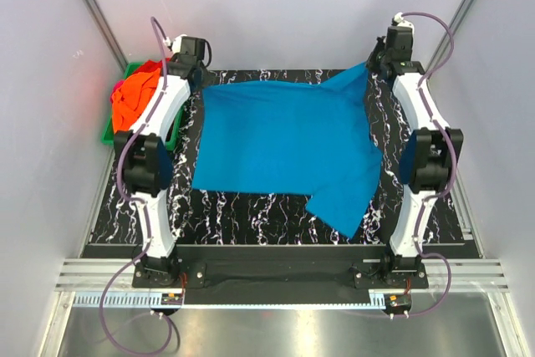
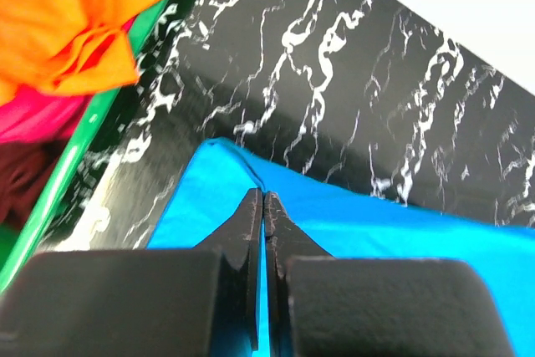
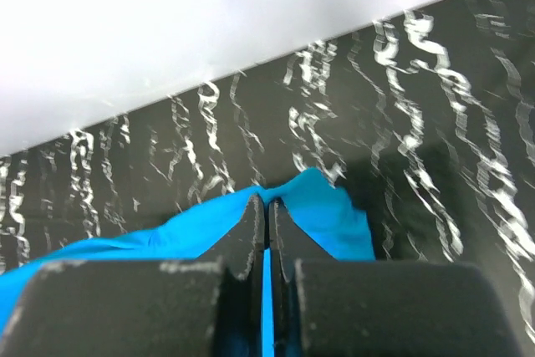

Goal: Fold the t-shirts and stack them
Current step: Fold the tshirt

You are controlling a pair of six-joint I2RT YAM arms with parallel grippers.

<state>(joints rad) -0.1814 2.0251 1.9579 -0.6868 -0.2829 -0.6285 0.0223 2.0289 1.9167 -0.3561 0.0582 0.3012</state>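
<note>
The turquoise-blue cloth t-shirt [image 1: 284,144] is stretched out with its far edge held up above the black marbled surface [image 1: 251,215]. The left end effector [image 2: 263,206] clamps narrowly on its far-left corner, and the right end effector [image 3: 267,206] on its far-right corner.

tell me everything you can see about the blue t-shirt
The blue t-shirt is plain turquoise soft cloth, stretched out with its far edge held up above the black marbled table, with mild wrinkles. One sleeve sticks out toward the near right. Its two far corners are pinched: the left gripper is shut on the far-left corner, the right gripper on the far-right one, which is drawn up into a point. No print or label shows.
</note>
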